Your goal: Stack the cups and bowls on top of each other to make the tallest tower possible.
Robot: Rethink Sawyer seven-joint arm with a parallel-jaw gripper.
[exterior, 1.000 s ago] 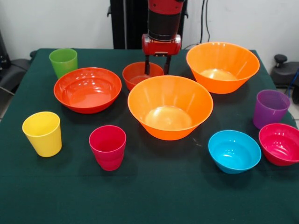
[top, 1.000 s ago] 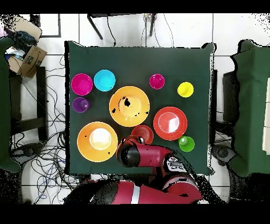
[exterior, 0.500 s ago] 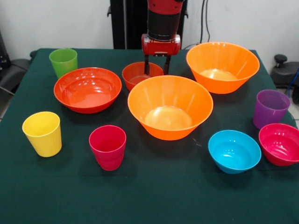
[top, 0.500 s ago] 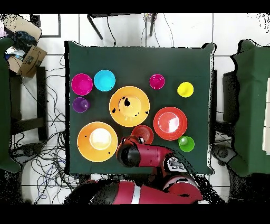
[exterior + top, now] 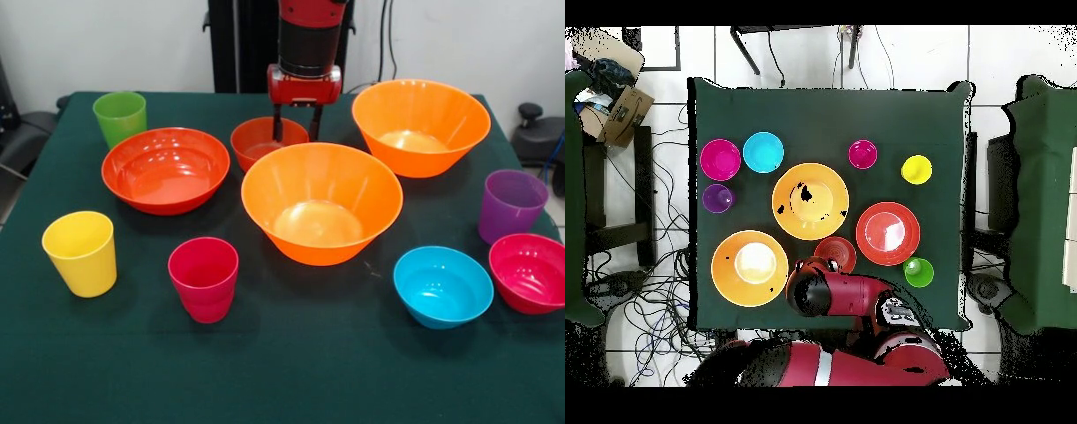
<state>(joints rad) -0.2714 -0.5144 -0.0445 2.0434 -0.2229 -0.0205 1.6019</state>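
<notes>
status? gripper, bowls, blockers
Gripper open, fingers straddling the far rim of the small red-orange bowl. No tower: every cup and bowl stands alone. Large orange bowl sits close in front.

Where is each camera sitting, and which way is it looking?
Front view: across the table from the robot, facing it; the arm comes down, gripper at the small red-orange bowl.
Overhead view: above the table, looking straight down; the red arm shows at the bottom.
Both show every cup and bowl, including the yellow cup.
</notes>
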